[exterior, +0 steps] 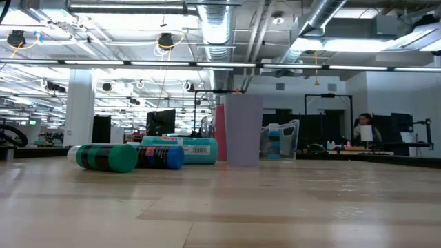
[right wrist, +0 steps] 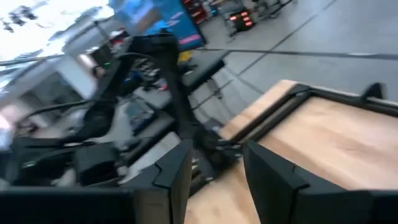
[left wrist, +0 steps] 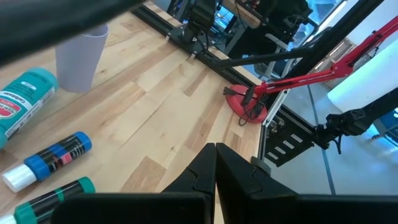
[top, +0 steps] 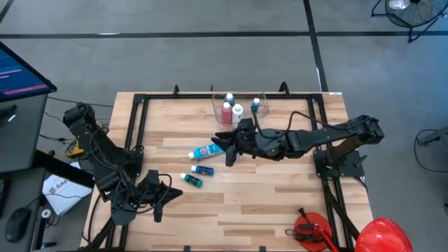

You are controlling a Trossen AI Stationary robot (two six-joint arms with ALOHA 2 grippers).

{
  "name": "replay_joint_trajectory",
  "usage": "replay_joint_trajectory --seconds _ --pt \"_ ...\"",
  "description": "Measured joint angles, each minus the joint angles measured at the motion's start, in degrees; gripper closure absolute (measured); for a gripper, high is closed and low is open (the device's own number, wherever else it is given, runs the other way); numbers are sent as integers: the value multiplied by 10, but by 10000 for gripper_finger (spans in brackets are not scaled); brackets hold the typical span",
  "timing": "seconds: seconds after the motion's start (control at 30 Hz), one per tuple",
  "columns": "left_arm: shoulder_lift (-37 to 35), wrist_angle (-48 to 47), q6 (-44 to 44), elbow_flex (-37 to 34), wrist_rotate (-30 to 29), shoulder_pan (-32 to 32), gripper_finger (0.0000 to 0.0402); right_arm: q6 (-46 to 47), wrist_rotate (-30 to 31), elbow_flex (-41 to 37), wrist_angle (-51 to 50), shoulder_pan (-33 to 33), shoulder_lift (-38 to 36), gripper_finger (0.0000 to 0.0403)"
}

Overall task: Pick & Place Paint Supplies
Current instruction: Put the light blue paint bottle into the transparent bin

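Note:
Three paint supplies lie on their sides on the wooden table: a large light-blue tube [top: 205, 151] [exterior: 185, 148] [left wrist: 23, 99], a small blue bottle [top: 203, 169] [exterior: 162, 157] [left wrist: 55, 158] and a small teal bottle [top: 191, 180] [exterior: 105, 157] [left wrist: 51, 200]. More bottles, one of them red [top: 227, 112], stand in the clear tub [top: 215, 103]. No brush shows. My right gripper [top: 220, 148] [right wrist: 217, 163] is open and hangs raised over the tube's near-centre end, holding nothing. My left gripper [top: 171, 194] [left wrist: 216, 158] is shut and waits at the near-left part of the table.
A blue-purple cup [exterior: 242, 129] [left wrist: 81, 53] stands beside the tube; in the high view my right arm covers it. Black frame rails [top: 136, 133] run along the table's left, far and right sides. A red lamp stands at the near-right corner.

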Motion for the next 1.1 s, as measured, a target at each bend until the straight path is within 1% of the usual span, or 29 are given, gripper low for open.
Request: replay_joint_trajectory --seconds 0.2,0.33,0.43,0.5,0.63,0.7,0.83,0.97,1.1 --pt "0 5 0 0 -11 0 400 0 -45 27 0 13 0 270" --pt "0 8 0 0 -11 12 400 10 -78 37 -1 18 0 270" --pt "0 11 0 0 -10 28 400 5 -113 40 -1 18 0 269" --pt "0 13 0 0 0 42 400 5 -149 41 -2 18 0 269" --pt "0 13 35 0 62 78 401 4 -234 41 -13 18 0 270" --pt "0 13 62 0 102 97 401 -6 -260 41 -14 22 0 269" --pt "0 12 103 0 161 138 401 -11 -265 41 -41 26 0 269" --pt "0 12 140 0 206 176 401 -10 -264 41 -105 31 -5 271" --pt "0 12 168 0 248 209 401 -11 -264 41 -142 37 -10 269"
